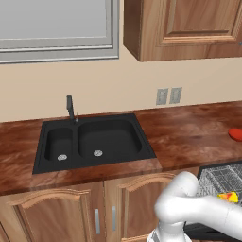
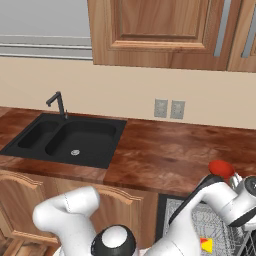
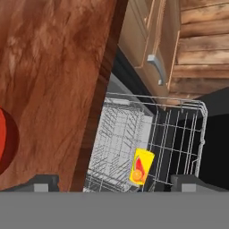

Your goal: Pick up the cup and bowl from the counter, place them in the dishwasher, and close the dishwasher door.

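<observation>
Spreading wide and empty, the gripper [image 3: 114,181] hangs above the dishwasher [image 3: 147,138], where the cup [image 3: 141,166] is racked; the bowl [image 3: 6,141] on the counter [image 3: 49,67] should be approached rim-on next.

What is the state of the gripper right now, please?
Gripper: open, holding nothing. It is above the dishwasher rack, where the cup already sits.
</observation>
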You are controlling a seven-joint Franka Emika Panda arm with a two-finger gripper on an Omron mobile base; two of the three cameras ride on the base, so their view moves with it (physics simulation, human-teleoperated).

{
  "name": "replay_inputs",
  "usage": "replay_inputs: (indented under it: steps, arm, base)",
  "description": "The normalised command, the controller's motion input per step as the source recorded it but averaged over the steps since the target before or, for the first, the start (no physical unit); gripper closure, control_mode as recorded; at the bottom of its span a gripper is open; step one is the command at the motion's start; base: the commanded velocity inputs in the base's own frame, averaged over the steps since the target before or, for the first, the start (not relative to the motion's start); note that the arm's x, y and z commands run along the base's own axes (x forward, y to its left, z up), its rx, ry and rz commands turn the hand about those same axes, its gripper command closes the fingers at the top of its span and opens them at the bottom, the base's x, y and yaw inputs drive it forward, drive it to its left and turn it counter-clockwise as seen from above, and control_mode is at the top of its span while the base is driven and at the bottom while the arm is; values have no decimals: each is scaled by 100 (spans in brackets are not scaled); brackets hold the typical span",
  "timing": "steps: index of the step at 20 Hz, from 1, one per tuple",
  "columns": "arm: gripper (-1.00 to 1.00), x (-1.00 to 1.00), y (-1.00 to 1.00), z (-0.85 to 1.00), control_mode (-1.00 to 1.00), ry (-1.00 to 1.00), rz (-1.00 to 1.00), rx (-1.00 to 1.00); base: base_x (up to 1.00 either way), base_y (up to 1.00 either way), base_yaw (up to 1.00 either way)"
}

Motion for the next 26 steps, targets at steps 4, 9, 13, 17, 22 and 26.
replay_inputs:
  steps: [4,9,13,17,22,26]
  arm:
    - [-100,24,0,25,-100,0,0,0]
    - [-100,46,1,15,-100,0,0,0]
    - [-100,52,3,3,-100,0,0,0]
    - [-100,57,0,0,-100,0,0,4]
    - [-100,38,0,0,-100,0,0,4]
    - [-100,34,1,-1,-100,0,0,5]
  base:
    - [0,0,0]
    - [0,0,0]
    - [0,0,0]
    - [0,0,0]
    - [0,0,0]
    - [0,0,0]
